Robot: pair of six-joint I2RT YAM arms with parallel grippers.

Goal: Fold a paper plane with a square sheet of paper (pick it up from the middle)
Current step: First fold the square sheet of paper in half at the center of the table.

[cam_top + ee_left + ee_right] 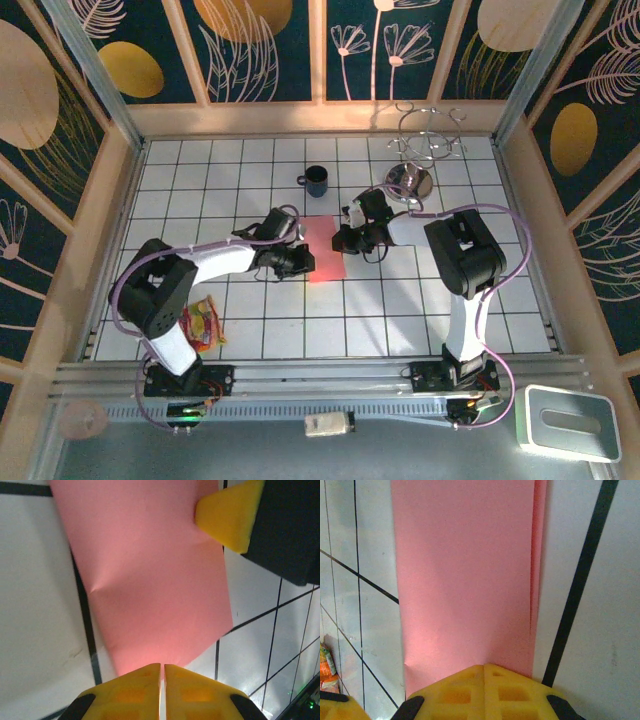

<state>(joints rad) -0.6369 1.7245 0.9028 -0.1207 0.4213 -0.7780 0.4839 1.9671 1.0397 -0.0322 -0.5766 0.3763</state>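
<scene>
The pink-red sheet of paper point(325, 248) lies flat on the white tiled table point(400, 320), about mid-table, folded into an oblong. The right wrist view shows a second layer peeking out along one long edge point(465, 580). A faint dent marks its side in the left wrist view point(155, 580).

The left gripper point(302, 262) sits at the paper's left edge with its yellow fingers point(135, 690) slightly apart, tips resting on the sheet. The right gripper point(345, 240) is at the right edge, its jaws closed and its tips on the paper point(485, 690). Whether either one pinches a layer I cannot tell.

Farther off stand a dark blue mug point(317, 181) and, to its right, a wire metal rack on a round base point(420, 160). A red and yellow snack packet point(203, 325) lies near the left arm's base, well apart from the paper.
</scene>
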